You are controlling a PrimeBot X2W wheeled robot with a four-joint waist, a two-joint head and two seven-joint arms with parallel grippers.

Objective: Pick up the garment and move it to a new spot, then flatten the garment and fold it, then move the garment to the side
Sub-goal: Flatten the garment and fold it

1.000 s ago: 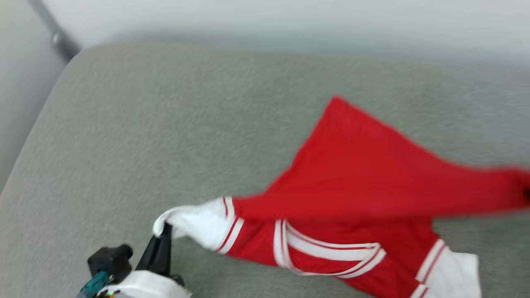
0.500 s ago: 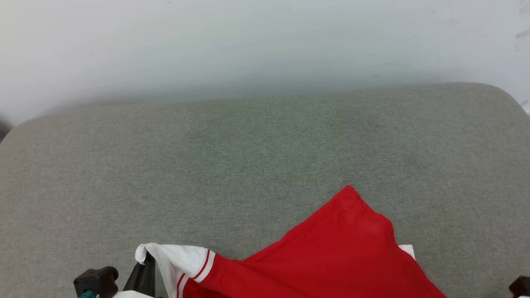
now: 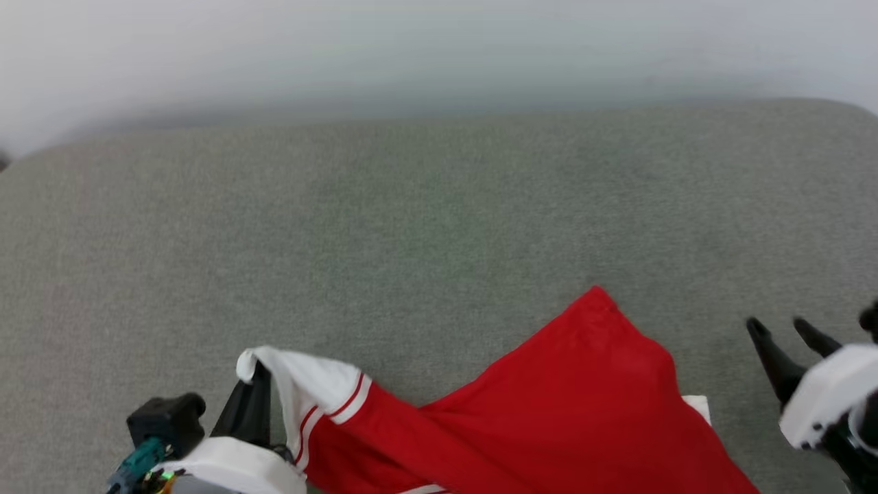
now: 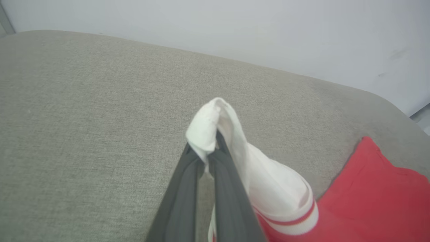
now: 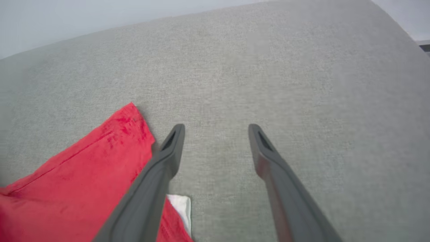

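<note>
The garment [image 3: 549, 412], a red jersey with white sleeves and red-and-white trim, lies crumpled on the grey cushion [image 3: 411, 226] at the bottom middle of the head view. My left gripper [image 3: 257, 370] is shut on the tip of its white sleeve [image 4: 208, 124], holding that end lifted. A red corner of the garment [image 5: 100, 158] lies just left of my right gripper [image 5: 216, 129], which hovers open over bare cushion with nothing between its fingers [image 3: 782, 343]. A small white edge [image 5: 181, 205] peeks out under the red cloth.
The grey cushion's [image 5: 268, 67] far edge meets a pale wall [image 3: 439, 48]. Its rounded corner [image 4: 386, 101] curves away at the right. Bare fabric stretches beyond and to both sides of the garment.
My right gripper has let go of the red cloth and opened, and that end has dropped onto the cushion. The head camera has shifted. The left gripper keeps its hold on the sleeve.
</note>
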